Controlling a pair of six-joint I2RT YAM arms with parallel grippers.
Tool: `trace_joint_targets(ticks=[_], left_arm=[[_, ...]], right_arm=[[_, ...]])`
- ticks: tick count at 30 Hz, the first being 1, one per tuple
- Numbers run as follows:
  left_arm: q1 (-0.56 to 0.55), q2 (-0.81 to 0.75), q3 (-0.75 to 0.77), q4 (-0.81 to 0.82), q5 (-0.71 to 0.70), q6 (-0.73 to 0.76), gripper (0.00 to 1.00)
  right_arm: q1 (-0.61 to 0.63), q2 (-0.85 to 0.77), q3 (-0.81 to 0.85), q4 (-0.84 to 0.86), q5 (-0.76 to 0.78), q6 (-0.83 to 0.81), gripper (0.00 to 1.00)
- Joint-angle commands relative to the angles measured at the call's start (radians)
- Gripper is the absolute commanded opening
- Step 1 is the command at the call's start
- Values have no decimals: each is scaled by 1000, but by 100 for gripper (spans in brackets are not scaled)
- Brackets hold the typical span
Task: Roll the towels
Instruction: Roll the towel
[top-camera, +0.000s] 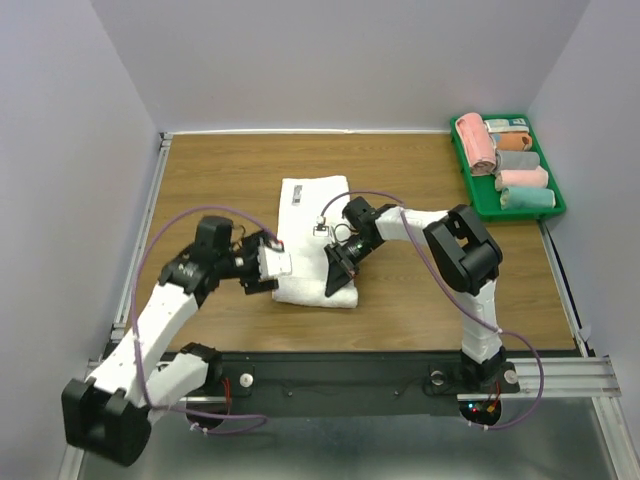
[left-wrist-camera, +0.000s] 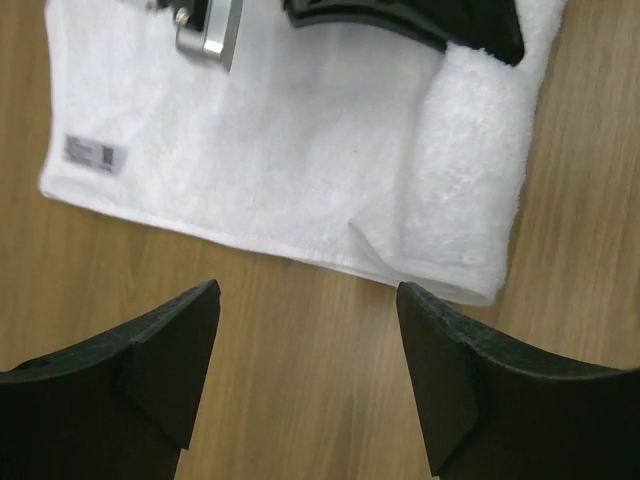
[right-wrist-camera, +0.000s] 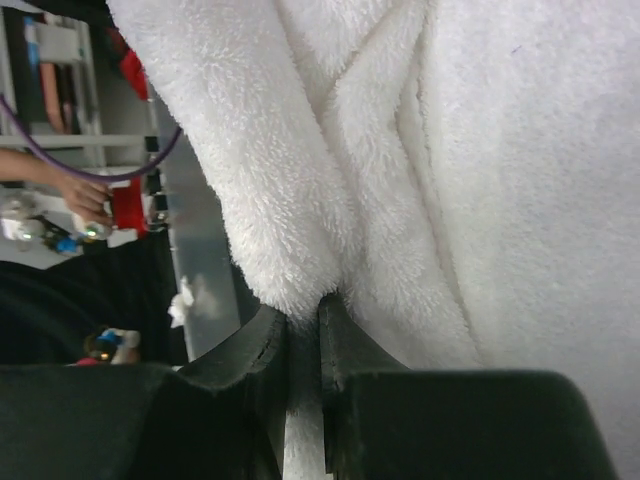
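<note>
The white towel (top-camera: 312, 215) lies mid-way across the table (top-camera: 420, 290), its near end curled into a loose roll, the right gripper (right-wrist-camera: 303, 312) pinched on that roll's edge, the left gripper (left-wrist-camera: 308, 300) spread wide just beside it.

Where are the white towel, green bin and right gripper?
white towel (top-camera: 305, 215), top external view, flat unrolled part
green bin (top-camera: 484, 207), top external view, near-left rim corner
right gripper (right-wrist-camera: 304, 312), right wrist view, between fingertips pinching towel
</note>
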Motion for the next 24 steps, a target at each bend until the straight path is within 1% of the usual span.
trace_joint_targets(ticks=[1,2,3,4,6,7,10,13,15,19,22,24], left_arm=[[-211,-172,-170,150,-247,26,84],[-302,-214,-208,174,-277,21,83],[-350,-225,-227,191,-308,12,83],[-389,-231,-242,205,-356,-2,82],[-459,-228,-267,233,-400,-5,81],[-513,-223,-288,274,-420,-10,80],[-597,-181,-313,352,-493,-27,80],[-639,-112,-316,391,-507,-28,78],[-647,-70,-333,434,-518,-8,78],[-650,8,-369,524,-582,21,77],[-650,60,-382,549,-590,18,74],[-652,96,-393,546,-590,16,68]], right_arm=[[3,93,31,-80,48,30,1],[4,110,37,-82,58,33,1],[3,120,45,-84,63,34,1],[3,128,51,-85,69,37,1],[3,145,72,-88,86,40,1],[3,160,78,-93,95,43,1],[3,188,103,-102,123,46,1],[3,217,123,-113,144,51,1],[3,232,132,-119,155,53,1],[3,269,155,-130,161,53,1],[4,286,169,-131,178,51,1],[3,303,177,-130,193,51,1]])
